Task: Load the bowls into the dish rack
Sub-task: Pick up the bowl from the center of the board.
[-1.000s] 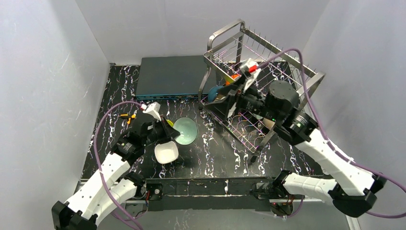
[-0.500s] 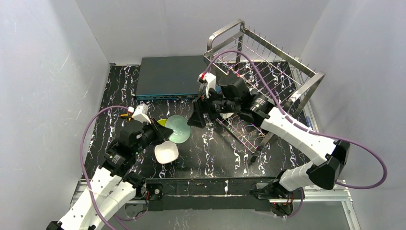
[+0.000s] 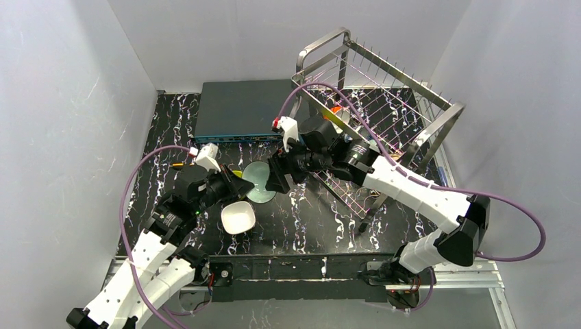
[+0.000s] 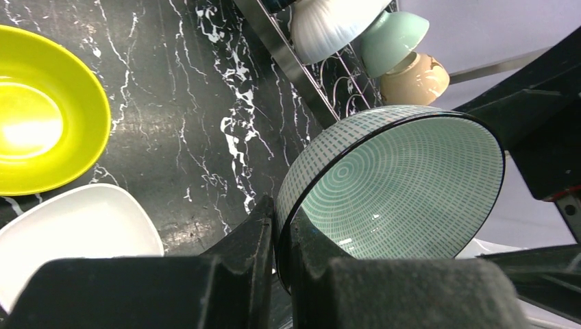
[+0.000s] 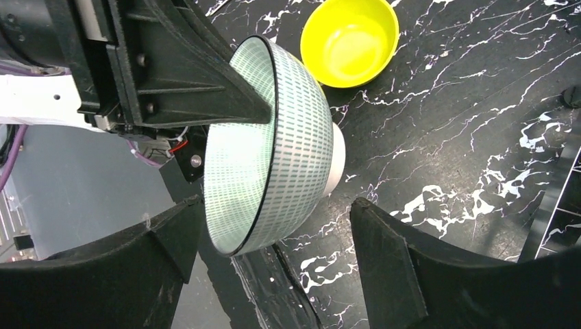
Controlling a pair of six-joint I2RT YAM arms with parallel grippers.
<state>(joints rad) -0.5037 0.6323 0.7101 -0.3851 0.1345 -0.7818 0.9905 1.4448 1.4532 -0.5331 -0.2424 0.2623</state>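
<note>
left end effector (image 4: 279, 223): clenched on green bowl (image 4: 404, 185) rim, tilted, likely for handover | right end effector (image 5: 274, 209): spread, straddling it, not gripping | goal: dish rack (image 3: 384, 103)

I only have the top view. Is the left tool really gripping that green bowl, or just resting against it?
Observer: Gripping. The left wrist view shows the left tool shut on the green bowl's rim, one finger inside and one outside.
Operator: And the right tool?
Observer: The right tool is open, with a finger on either side of the bowl; a gap shows at the foot side.
Operator: Any bowls in the rack?
Observer: Three show behind the rack's near rail: white, pale green, tan.
</note>
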